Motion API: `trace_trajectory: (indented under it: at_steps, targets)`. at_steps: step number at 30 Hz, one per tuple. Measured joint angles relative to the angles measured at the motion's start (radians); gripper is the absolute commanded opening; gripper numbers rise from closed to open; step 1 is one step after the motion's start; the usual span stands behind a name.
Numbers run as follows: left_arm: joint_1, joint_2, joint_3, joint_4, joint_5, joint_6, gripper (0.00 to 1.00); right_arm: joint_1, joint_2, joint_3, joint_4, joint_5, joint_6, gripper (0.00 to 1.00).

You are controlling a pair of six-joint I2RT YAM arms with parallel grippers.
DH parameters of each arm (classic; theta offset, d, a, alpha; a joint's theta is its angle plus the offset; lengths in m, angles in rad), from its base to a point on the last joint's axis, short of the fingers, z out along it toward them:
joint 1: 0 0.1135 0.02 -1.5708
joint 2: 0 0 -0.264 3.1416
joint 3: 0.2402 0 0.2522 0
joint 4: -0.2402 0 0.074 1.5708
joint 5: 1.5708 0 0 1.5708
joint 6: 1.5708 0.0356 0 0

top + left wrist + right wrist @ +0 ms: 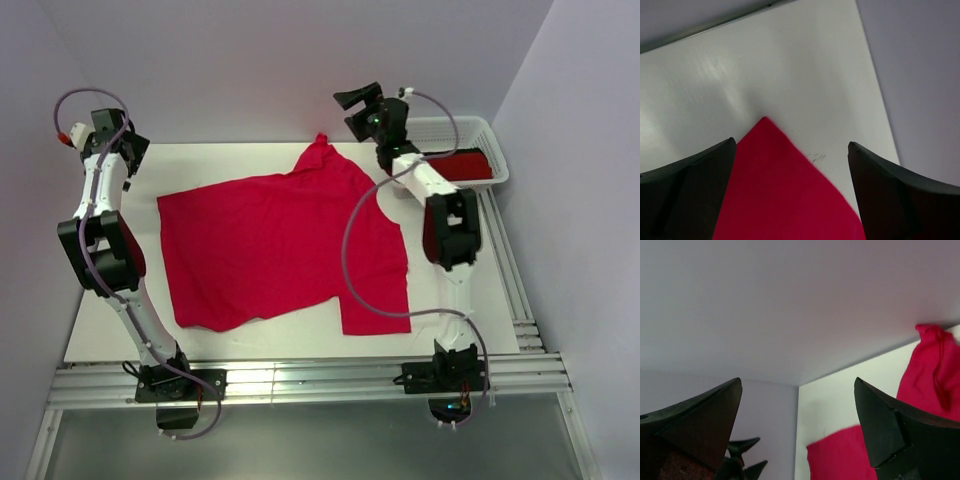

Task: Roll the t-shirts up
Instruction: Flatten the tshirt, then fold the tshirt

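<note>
A bright red t-shirt (280, 245) lies spread over the white table, with one part bunched up into a peak (320, 150) at the far edge. My left gripper (130, 165) is open and empty, hovering at the far left just beyond the shirt's far-left corner. In the left wrist view that corner (785, 195) lies between and below the open fingers of my left gripper (791, 142). My right gripper (352, 103) is open and empty, raised near the back wall, above and right of the peak. In the right wrist view, my right gripper (797, 380) faces mostly the walls, with the shirt (840, 457) and the peak (932, 370) low and to the right.
A white lattice basket (480, 125) stands at the far right with more red fabric (465, 165) inside. Walls close in at the back and right. A metal rail (300, 385) runs along the near edge. My left gripper's fingertips (742, 445) show low in the right wrist view.
</note>
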State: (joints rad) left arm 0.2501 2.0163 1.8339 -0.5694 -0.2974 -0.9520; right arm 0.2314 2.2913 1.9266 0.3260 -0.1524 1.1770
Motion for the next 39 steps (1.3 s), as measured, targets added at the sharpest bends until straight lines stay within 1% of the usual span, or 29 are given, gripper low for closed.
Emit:
trace_trajectory:
  at_steps: [2, 4, 6, 7, 8, 10, 14, 15, 16, 18, 21, 23, 24, 26, 29, 35, 39]
  targets:
    - [0.006, -0.035, 0.004, -0.071, -0.011, 0.013, 1.00, -0.017, -0.172, -0.146, -0.043, -0.021, -0.058, 1.00]
    - [0.013, -0.089, -0.045, -0.121, -0.009, 0.020, 1.00, -0.032, -0.337, -0.248, -0.134, -0.035, -0.117, 1.00]
    - [0.018, -0.187, -0.182, -0.128, 0.020, 0.023, 1.00, -0.045, -0.478, -0.312, -0.233, -0.037, -0.165, 0.99]
    - [0.020, -0.248, -0.275, -0.134, 0.039, 0.022, 0.98, -0.050, -0.559, -0.344, -0.288, -0.038, -0.191, 0.91]
    - [0.021, -0.307, -0.361, -0.138, 0.060, 0.020, 0.97, -0.051, -0.631, -0.380, -0.341, -0.035, -0.216, 0.88]
    - [0.021, -0.425, -0.534, -0.172, 0.112, 0.018, 0.96, -0.048, -0.740, -0.441, -0.438, -0.028, -0.253, 0.77]
    - [0.011, -0.591, -0.767, -0.222, 0.180, 0.023, 0.95, -0.040, -0.918, -0.635, -0.652, -0.005, -0.325, 0.72]
    - [0.009, -0.622, -0.810, -0.237, 0.190, 0.027, 0.95, -0.040, -0.967, -0.730, -0.716, 0.003, -0.346, 0.70]
    - [0.007, -0.645, -0.840, -0.251, 0.196, 0.030, 0.94, -0.040, -0.987, -0.778, -0.762, 0.007, -0.357, 0.69]
    - [0.006, -0.675, -0.878, -0.268, 0.207, 0.041, 0.93, -0.040, -1.046, -0.915, -0.838, 0.014, -0.377, 0.62]
    - [0.005, -0.719, -0.915, -0.287, 0.224, 0.053, 0.94, -0.040, -1.155, -1.111, -0.960, 0.013, -0.391, 0.62]
    - [0.005, -0.745, -0.934, -0.289, 0.230, 0.059, 0.94, -0.040, -1.239, -1.214, -1.015, 0.010, -0.396, 0.57]
    - [0.005, -0.751, -0.943, -0.288, 0.233, 0.063, 0.94, -0.040, -1.272, -1.249, -1.032, 0.009, -0.396, 0.55]
    - [0.005, -0.742, -0.949, -0.285, 0.241, 0.071, 0.92, -0.040, -1.339, -1.317, -1.060, 0.004, -0.394, 0.54]
    - [0.005, -0.677, -0.948, -0.257, 0.248, 0.080, 0.91, -0.040, -1.384, -1.380, -1.082, 0.006, -0.394, 0.54]
    - [0.005, -0.511, -0.920, -0.211, 0.229, 0.101, 0.91, -0.040, -1.368, -1.407, -1.108, 0.032, -0.393, 0.53]
    - [0.005, -0.399, -0.857, -0.177, 0.216, 0.103, 0.90, -0.040, -1.357, -1.430, -1.117, 0.056, -0.386, 0.48]
